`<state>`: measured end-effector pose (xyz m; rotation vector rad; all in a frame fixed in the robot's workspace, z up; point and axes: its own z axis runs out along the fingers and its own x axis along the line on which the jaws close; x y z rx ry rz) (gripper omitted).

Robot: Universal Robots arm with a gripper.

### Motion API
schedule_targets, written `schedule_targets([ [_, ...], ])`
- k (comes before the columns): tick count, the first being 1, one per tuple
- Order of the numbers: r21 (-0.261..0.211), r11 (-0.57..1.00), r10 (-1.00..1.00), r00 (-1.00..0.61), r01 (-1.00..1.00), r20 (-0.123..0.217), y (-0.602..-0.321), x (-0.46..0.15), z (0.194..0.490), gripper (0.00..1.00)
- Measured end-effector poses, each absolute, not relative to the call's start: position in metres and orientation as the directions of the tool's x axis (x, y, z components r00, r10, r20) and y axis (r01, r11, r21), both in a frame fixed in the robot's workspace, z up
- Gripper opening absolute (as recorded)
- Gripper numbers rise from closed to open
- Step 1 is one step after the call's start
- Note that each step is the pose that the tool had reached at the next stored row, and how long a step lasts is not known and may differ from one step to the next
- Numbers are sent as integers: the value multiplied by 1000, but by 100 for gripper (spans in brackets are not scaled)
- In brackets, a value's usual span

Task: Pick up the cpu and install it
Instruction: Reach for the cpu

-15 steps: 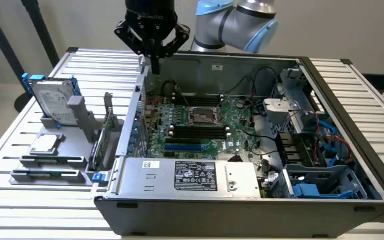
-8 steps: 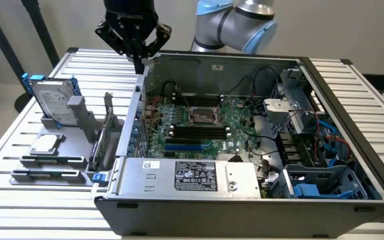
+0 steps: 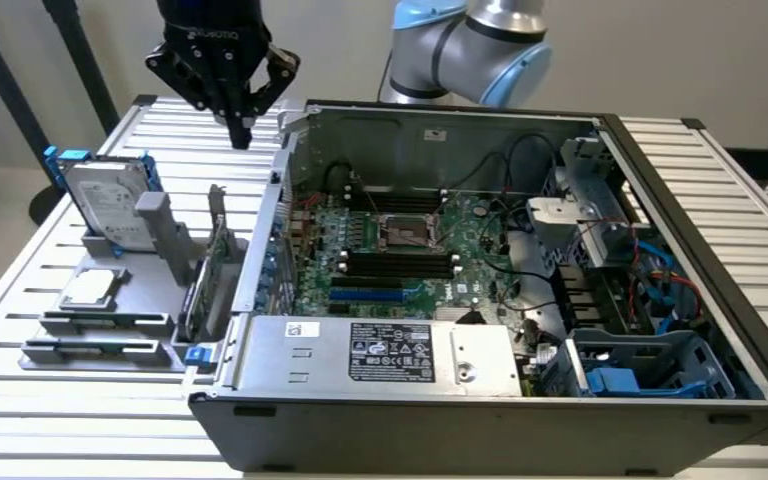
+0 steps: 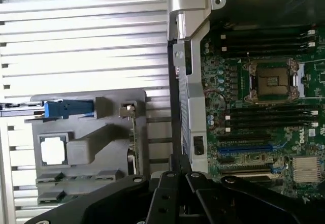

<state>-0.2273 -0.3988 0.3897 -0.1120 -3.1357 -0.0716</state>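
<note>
I'm hovering the black gripper [image 3: 239,132], fingers clenched empty, well apart from the flat silvery square cpu [image 3: 91,288]; centring squarely overhead matters.

Robotics lab: slatted aluminium counter [image 3: 24,270], opened computer case [image 3: 491,420] with bare motherboard [image 3: 471,225], grey parts fixture [image 3: 97,340] beside it, robot arm [image 3: 471,45] at the far edge.
</note>
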Motion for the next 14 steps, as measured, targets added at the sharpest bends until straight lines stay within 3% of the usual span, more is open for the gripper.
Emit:
schedule_targets([
  [14,28,997,71,-997,72,6,-399,-291,381,11],
])
